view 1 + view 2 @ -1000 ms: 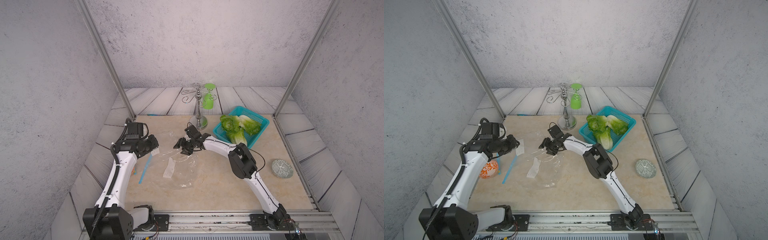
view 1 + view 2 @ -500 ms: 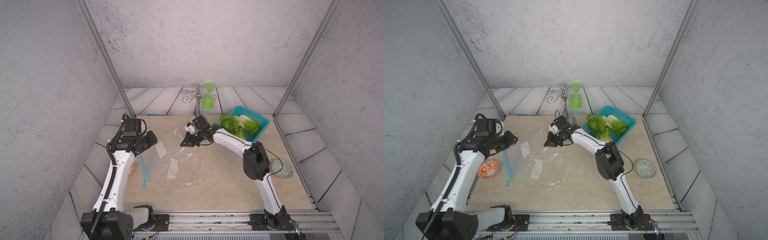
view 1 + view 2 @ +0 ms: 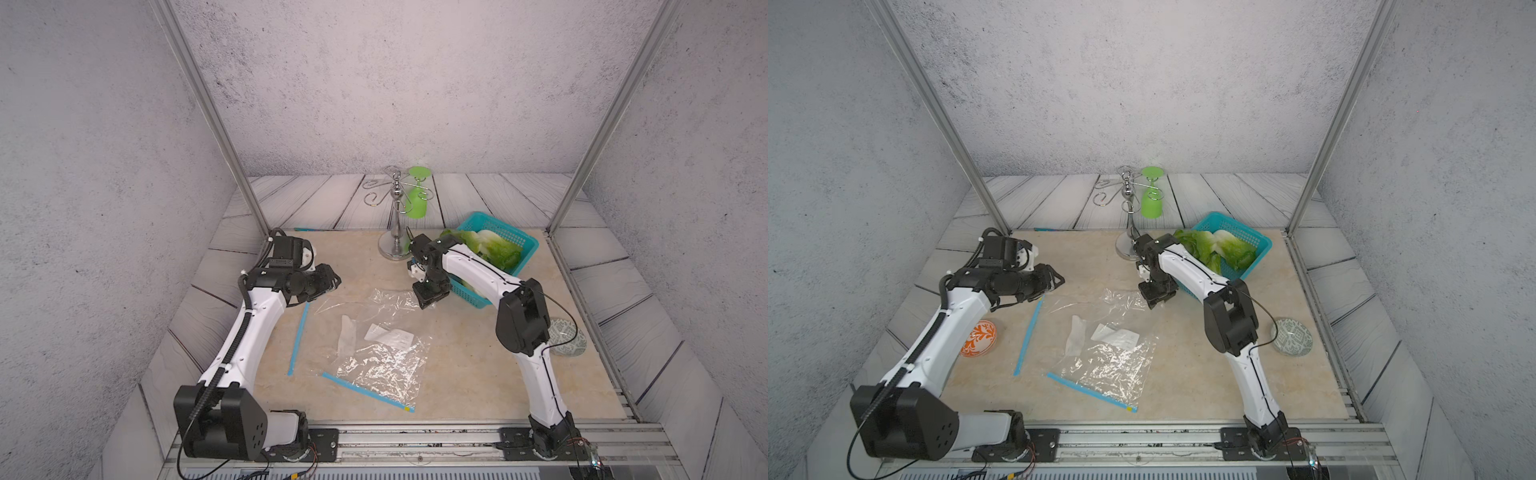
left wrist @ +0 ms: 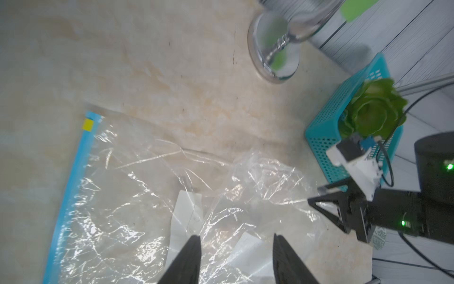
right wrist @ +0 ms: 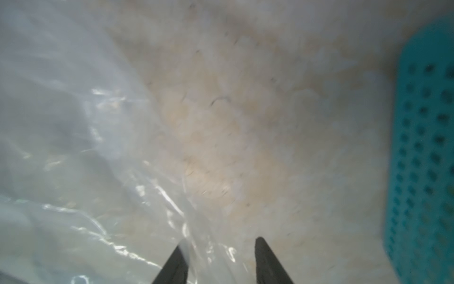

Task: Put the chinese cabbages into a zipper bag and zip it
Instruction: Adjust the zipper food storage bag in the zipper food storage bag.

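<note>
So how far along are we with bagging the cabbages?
Nothing is done yet: the chinese cabbages sit in the teal basket and the zipper bag lies on the table without any. In hand: nothing; the left tool and right tool are open by the bag. Left: load the cabbages, zip.

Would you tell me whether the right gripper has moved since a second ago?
Yes. In both top views the right gripper has moved closer to the teal perforated plastic basket and now sits beside its near corner.
</note>
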